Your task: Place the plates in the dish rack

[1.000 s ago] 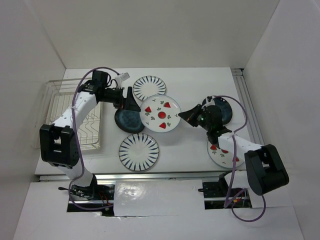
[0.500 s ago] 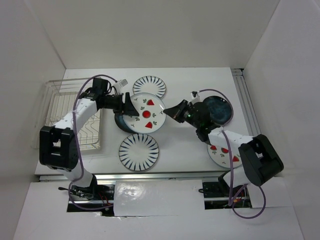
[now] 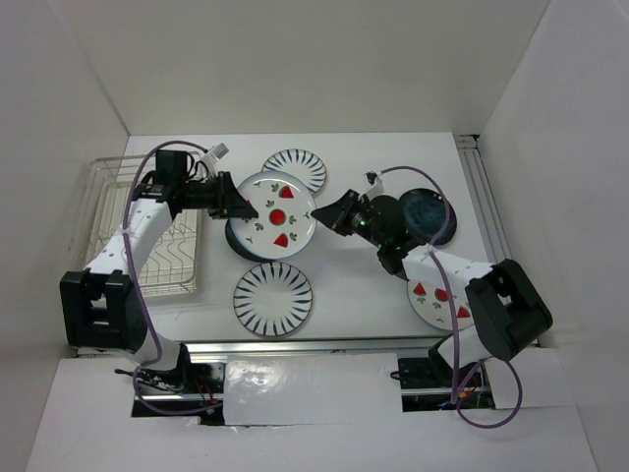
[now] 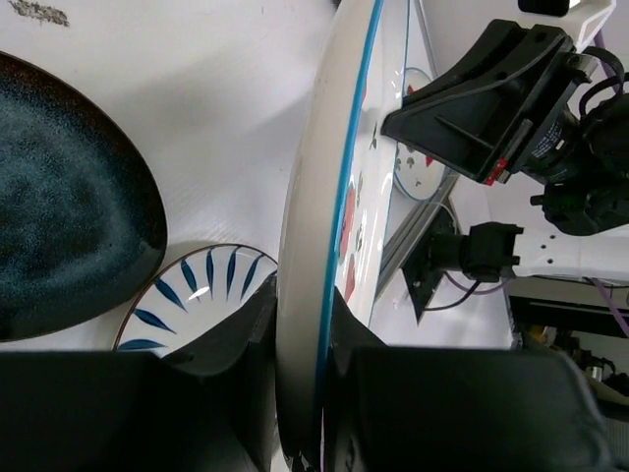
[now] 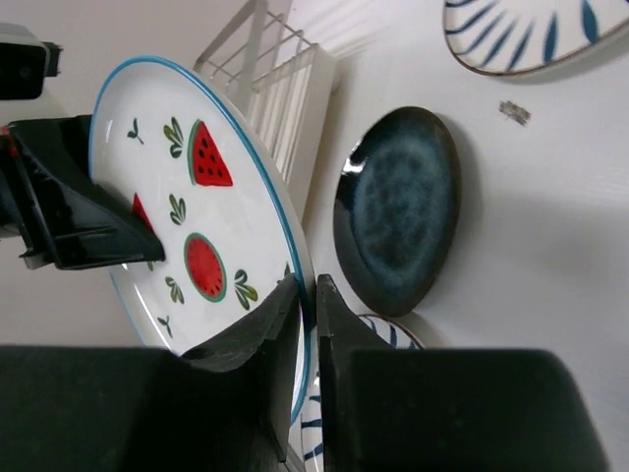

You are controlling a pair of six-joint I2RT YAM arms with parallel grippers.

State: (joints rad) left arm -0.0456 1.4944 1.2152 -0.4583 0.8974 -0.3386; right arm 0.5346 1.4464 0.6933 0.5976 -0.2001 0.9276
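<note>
While both arms meet over the middle of the worktop, the watermelon plate [image 3: 278, 209] hangs tilted between them, clear of the surface and above a dark blue plate [image 3: 240, 246]. On its left rim the left gripper [image 3: 248, 211] is pinching hard, the edge sandwiched between the fingers in the left wrist view. On the opposite rim the right gripper [image 3: 326, 217] is starting to let go, and its wrist camera shows the rim still between the pads. So 2 claws, 1 plate: this reads as a handover toward the rack side. The dish rack [image 3: 108, 211] sits at the worktop's left edge, and I see no plate in it. Another 5 plates lie flat around the worktop. Next call, I'd say: right finishes letting go and backs off, then left swings the plate over and lowers it edge-first between 2 tines.
</note>
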